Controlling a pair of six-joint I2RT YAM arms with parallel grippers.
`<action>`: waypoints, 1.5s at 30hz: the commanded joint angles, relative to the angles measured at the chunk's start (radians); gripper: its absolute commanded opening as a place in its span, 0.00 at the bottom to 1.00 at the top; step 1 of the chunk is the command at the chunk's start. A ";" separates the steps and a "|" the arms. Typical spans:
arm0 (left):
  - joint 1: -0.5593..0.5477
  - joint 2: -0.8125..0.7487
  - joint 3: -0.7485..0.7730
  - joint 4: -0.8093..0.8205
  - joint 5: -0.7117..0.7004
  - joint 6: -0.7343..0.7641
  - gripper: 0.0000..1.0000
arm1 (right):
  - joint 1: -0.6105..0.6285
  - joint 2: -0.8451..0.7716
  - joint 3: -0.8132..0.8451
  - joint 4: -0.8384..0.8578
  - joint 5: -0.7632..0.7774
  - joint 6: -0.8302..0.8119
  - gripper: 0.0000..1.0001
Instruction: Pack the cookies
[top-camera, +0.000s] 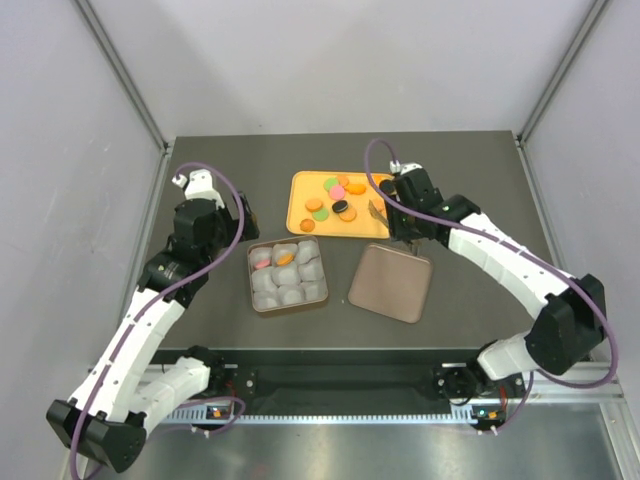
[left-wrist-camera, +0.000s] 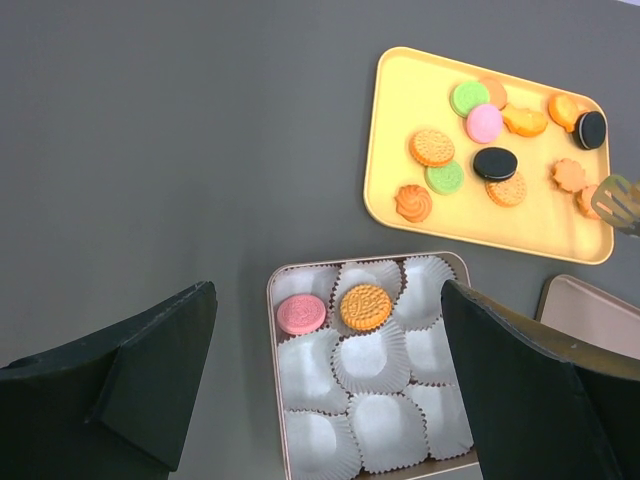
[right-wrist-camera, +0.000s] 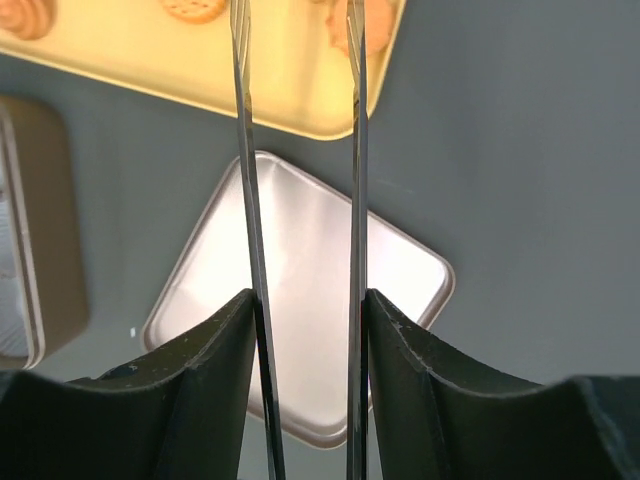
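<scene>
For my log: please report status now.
Left claw open near tin. Right claw shut on tongs, by tray. Two cookies in tin, rest on tray. Lid off, aside.

Even bright overhead light, soft shadows, sharp focus

1. You have a yellow-orange tray (left-wrist-camera: 400, 150) on a dark grey table (left-wrist-camera: 150, 120).
2. The cookies (left-wrist-camera: 432, 147) on the tray are mostly orange, with two green, two black and one pink.
3. Near the tray, the tin (left-wrist-camera: 272, 300) is bronze and its pleated paper cups (left-wrist-camera: 370, 360) are white. It holds a pink cookie (left-wrist-camera: 301, 313) and an orange cookie (left-wrist-camera: 365, 306).
4. Beside the tray, the lid (top-camera: 390, 283) is bronze and the tongs (left-wrist-camera: 620, 200) are silver.
</scene>
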 joint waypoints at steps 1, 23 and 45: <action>0.010 -0.007 -0.014 0.068 0.003 0.018 0.99 | -0.023 0.047 0.028 0.038 0.026 -0.041 0.45; 0.011 -0.002 -0.025 0.068 0.006 0.020 0.99 | -0.038 0.096 0.035 0.050 0.115 -0.058 0.44; 0.011 0.003 -0.025 0.068 0.018 0.017 0.99 | -0.043 0.133 0.033 0.073 0.087 -0.074 0.44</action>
